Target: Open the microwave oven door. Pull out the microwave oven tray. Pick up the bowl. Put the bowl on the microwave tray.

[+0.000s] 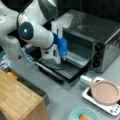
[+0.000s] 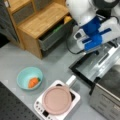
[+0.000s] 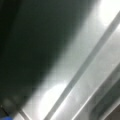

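The microwave oven (image 1: 100,32) stands with its door (image 1: 62,71) folded down flat; the door (image 2: 86,68) shows in both front views. A silver tray (image 1: 77,60) lies in the oven's mouth. My blue gripper (image 1: 64,59) reaches down over the door to the tray's front edge. In a front view the gripper (image 2: 97,52) hangs over the opened oven (image 2: 107,97). The wrist view shows a close silver metal surface (image 3: 82,70) beside a dark area. The teal bowl (image 2: 29,78) with an orange piece in it sits on the table, apart from the gripper; the bowl (image 1: 83,115) also shows at a front view's bottom.
A pink pan (image 2: 57,100) with a white handle rests on a small white appliance (image 2: 75,100) between the bowl and the oven. A wooden cabinet (image 2: 42,22) with an open drawer (image 2: 53,36) stands beside the arm.
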Controlling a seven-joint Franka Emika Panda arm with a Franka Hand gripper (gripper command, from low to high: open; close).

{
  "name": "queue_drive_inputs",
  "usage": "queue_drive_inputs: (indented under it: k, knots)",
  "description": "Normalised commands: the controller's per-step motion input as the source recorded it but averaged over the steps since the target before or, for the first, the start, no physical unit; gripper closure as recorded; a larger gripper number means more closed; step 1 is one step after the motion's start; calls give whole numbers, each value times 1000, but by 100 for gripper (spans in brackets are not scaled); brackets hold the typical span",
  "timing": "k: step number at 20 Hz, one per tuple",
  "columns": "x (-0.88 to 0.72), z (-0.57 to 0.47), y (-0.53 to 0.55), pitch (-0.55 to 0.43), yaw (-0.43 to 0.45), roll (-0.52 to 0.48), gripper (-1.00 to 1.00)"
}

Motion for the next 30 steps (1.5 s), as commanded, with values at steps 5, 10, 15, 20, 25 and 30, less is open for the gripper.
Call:
queue_drive_inputs:
  k: [5,10,15,20,25,30]
  knots:
    - [-42,274,-140,38,-142,-494,-100]
    - [52,268,-203,70,-131,-392,-100]
    - [173,124,-221,114,-112,-288,-100]
    - [319,102,-310,176,-93,-249,-100]
    - [492,144,-321,220,-26,-216,-100]
    - [613,298,-175,334,71,-210,-100]
